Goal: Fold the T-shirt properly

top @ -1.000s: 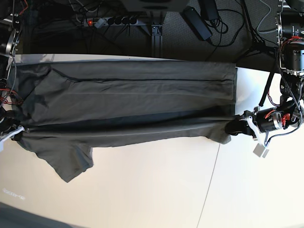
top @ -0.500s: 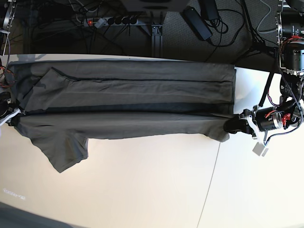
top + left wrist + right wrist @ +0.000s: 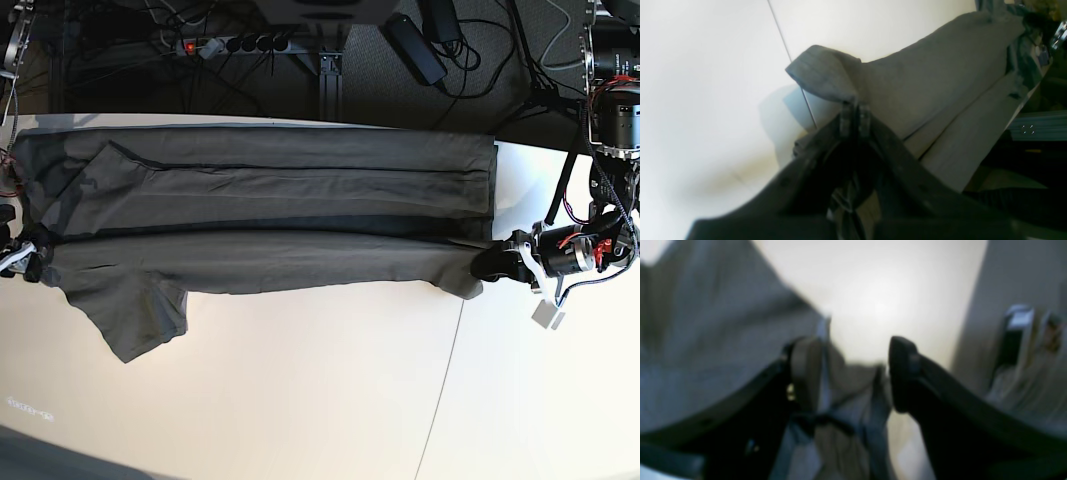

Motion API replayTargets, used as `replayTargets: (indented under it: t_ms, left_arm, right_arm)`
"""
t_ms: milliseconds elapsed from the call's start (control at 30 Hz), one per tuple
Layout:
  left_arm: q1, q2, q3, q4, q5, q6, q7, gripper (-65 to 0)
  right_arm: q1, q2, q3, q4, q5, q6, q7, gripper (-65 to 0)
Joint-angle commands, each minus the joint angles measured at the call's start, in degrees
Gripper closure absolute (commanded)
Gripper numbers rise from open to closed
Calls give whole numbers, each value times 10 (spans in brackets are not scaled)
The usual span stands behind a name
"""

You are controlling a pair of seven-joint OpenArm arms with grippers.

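Note:
The dark olive-grey T-shirt [image 3: 280,200] lies stretched lengthwise across the white table, its long sides folded inward and one sleeve [image 3: 135,310] sticking out toward the front. At the shirt's right end my left gripper [image 3: 500,262] is shut on a bunched corner of the hem. The left wrist view shows the left gripper [image 3: 855,111] pinching a fold of the T-shirt [image 3: 933,76]. My right gripper [image 3: 28,258] is at the shirt's left end. In the blurred right wrist view the right gripper [image 3: 855,373] stands open, with T-shirt [image 3: 706,323] cloth loose beside one finger.
Bare white table [image 3: 320,400] extends in front of the shirt, crossed by a thin seam [image 3: 445,380]. Behind the far edge are a power strip [image 3: 230,44], cables and a black adapter [image 3: 415,45] on the dark floor. Arm hardware [image 3: 610,110] stands at the right.
My right gripper has opened and released the shirt's left end after drawing it leftward. The front fold now lies flatter. The left gripper has held its grip and place.

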Motion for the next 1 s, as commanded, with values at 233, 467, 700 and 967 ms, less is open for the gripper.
replayTargets:
  t_ms: [233,467,700,967]
  left_arm:
    - [-10,-10,-4,8,-11,-1,-10,0]
    - [5,-10,-4,8,-12,-1,-10,0]
    - [28,-10,-4,8,-14,-1,-10,0]
    - [33,-10,-4,8,-18,-1,-10,0]
  right_arm:
    - [79,17,7,10,9,32,-20,-321]
    - [155,-2,-45,-63,-50,30,5,-321]
    - [253,-44,-125,-259,-111,28,59,-321]
    - [266,-79,-133,-303,-143,38,62,-321]
